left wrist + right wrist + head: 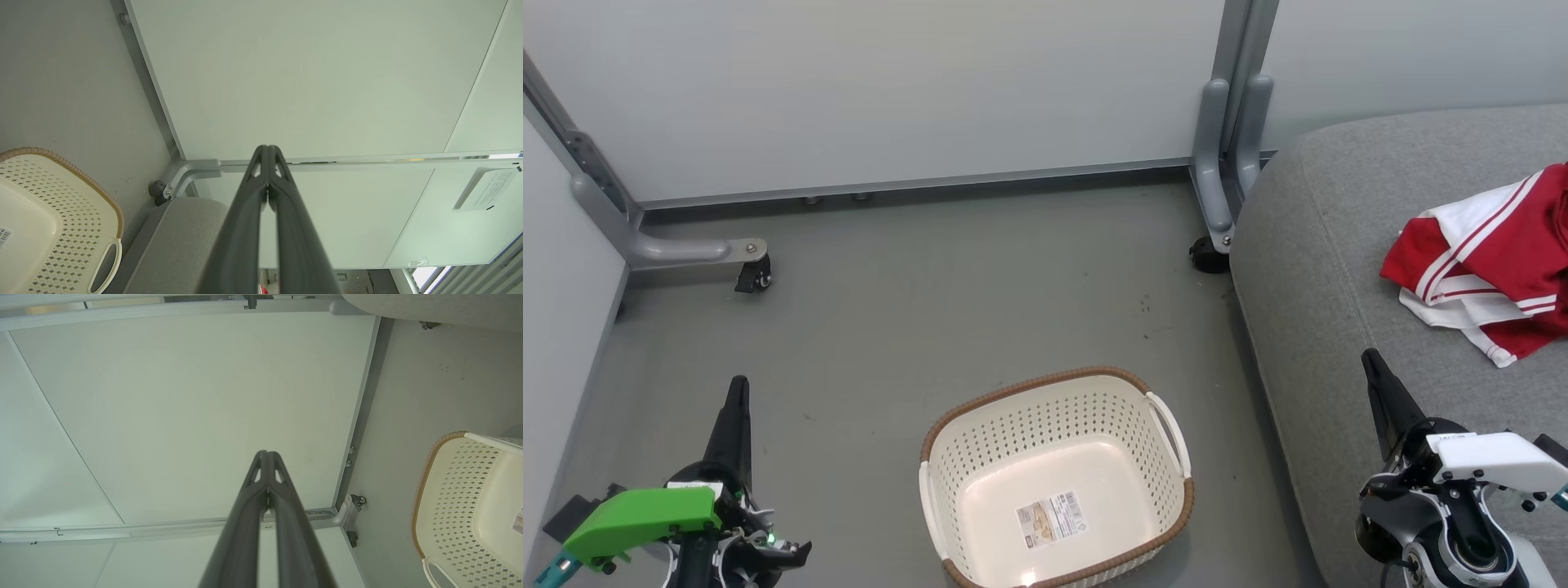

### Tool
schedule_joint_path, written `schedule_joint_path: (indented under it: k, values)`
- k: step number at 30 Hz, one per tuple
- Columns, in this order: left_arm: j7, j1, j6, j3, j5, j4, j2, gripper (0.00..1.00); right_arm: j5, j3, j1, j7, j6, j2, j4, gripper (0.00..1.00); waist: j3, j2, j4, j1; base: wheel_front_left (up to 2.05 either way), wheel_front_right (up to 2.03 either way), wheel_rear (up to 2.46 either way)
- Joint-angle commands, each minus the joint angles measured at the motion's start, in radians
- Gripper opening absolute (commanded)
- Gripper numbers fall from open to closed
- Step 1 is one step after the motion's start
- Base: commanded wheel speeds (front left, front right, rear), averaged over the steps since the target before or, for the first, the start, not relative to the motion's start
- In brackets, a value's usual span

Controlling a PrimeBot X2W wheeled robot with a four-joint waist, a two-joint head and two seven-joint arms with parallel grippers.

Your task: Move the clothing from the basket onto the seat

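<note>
Lying crumpled on the large light grey fabric sofa seat [1331, 269], the bright red sports clothing with white trim and stripes [1494, 261] rests well apart from the cream-white perforated plastic basket with a brown woven-look rim [1029, 385]. That basket stands on the grey floor [890, 310] just beside the seat, a label sticker [1051, 518] showing on its bottom. The left gripper [738, 388] hangs left of the basket, fingers pressed together. The right gripper [1370, 357] hangs over the seat, fingers likewise together, holding nothing.
</note>
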Motion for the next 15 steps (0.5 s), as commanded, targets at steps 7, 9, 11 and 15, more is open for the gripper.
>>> schedule_joint_path:
  k: [7,9,11,15]
  values:
    - [0.004,-0.009,-0.003,0.002,-0.003,0.001,0.001,0.0,-0.004,-0.005,-0.006,0.005,0.0,0.002,0.002,0.0,0.0,0.0,0.0,0.0,0.0,0.0,0.0]
    - [0.004,-0.009,-0.003,0.002,-0.003,0.001,0.001,0.0,-0.005,-0.006,-0.006,0.006,0.0,0.003,0.002,0.0,0.0,0.0,0.0,0.0,0.0,0.0,0.0]
    - [0.004,-0.009,-0.003,0.002,-0.003,0.001,0.002,0.0,-0.006,-0.007,-0.006,0.007,0.0,0.004,0.003,0.0,0.0,0.0,0.0,0.0,0.0,0.0,0.0]
    - [0.004,-0.009,-0.003,0.002,-0.003,0.001,0.002,0.0,-0.007,-0.008,-0.006,0.009,0.0,0.005,0.003,0.0,0.0,0.0,0.0,0.0,0.0,0.0,0.0]
